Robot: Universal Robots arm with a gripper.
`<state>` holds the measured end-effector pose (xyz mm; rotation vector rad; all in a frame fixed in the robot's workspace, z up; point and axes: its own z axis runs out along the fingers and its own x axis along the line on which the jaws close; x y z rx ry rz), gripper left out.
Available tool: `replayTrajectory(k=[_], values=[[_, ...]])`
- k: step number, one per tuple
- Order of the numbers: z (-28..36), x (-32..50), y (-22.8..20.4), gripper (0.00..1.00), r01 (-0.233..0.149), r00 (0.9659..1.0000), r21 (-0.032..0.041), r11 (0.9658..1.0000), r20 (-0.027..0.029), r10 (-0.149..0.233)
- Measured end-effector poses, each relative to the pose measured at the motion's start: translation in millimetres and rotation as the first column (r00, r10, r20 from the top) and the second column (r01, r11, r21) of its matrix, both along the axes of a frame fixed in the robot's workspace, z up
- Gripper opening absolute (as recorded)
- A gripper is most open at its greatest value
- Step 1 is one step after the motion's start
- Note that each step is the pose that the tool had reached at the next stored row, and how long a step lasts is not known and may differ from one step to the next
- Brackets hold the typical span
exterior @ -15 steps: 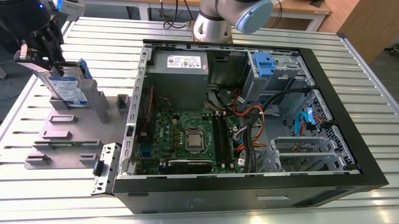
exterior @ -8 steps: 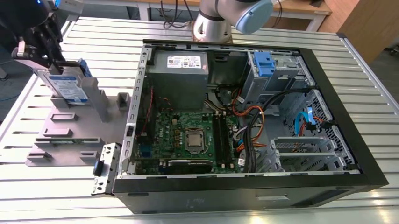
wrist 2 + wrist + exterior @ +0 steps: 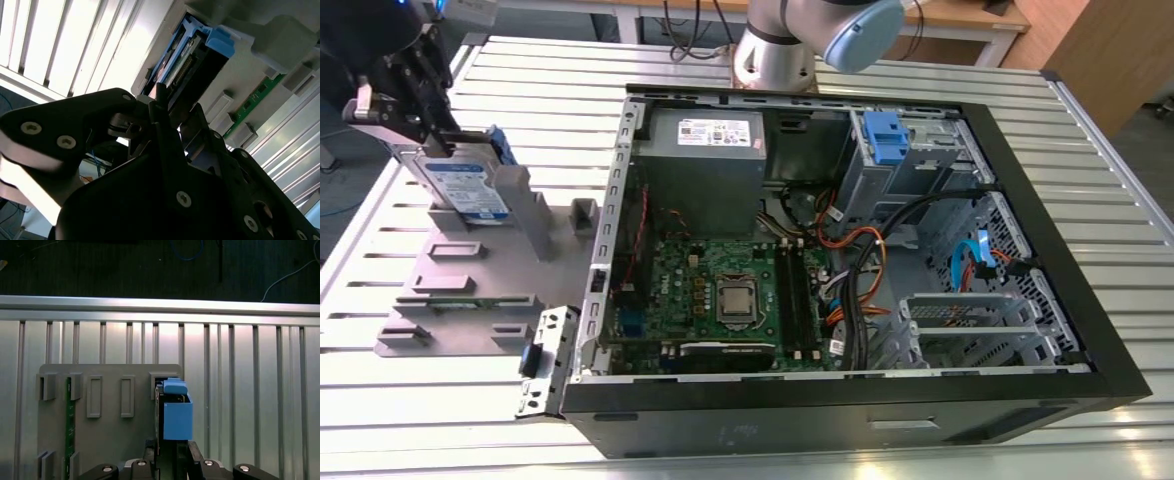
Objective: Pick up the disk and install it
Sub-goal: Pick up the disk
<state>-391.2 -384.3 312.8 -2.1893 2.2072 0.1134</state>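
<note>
The gripper (image 3: 438, 148) straddles the upright disk (image 3: 464, 190) in its grey stand (image 3: 454, 300). The jaws are clenched; a square, centred hold matters.

My gripper (image 3: 176, 104) is right up at the near end of the disk (image 3: 184, 61). It's standing on edge in the grey stand (image 3: 265, 62), with the blue carrier (image 3: 220, 41) clipped round it. There's a green circuit board (image 3: 250, 107) slotted just beside it, and the ribbed metal table (image 3: 65, 40) is underneath.

Bright overhead glare across the ribbed metal table (image 3: 560, 70)
</note>
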Motion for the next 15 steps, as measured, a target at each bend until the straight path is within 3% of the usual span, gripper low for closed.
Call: replayTrajectory(k=[4, 5, 6, 10, 15], values=[[0.2, 0.0, 0.0, 0.36, 0.000, 1.0000, 0.0000, 1.0000, 0.0000, 0.000], [0.2, 0.0, 0.0, 0.43, 0.000, 1.0000, -0.0001, 1.0000, 0.0000, 0.000], [-0.1, 0.0, 0.0, 0.43, 0.000, 1.0000, -0.0001, 1.0000, -0.0001, 0.000], [-6.4, 0.0, 0.0, 0.43, 0.000, 1.0000, -0.0002, 1.0000, 0.0000, 0.000], [-8.5, 0.0, 0.0, 0.43, 0.000, 1.0000, -0.0006, 1.0000, -0.0003, 0.000]])
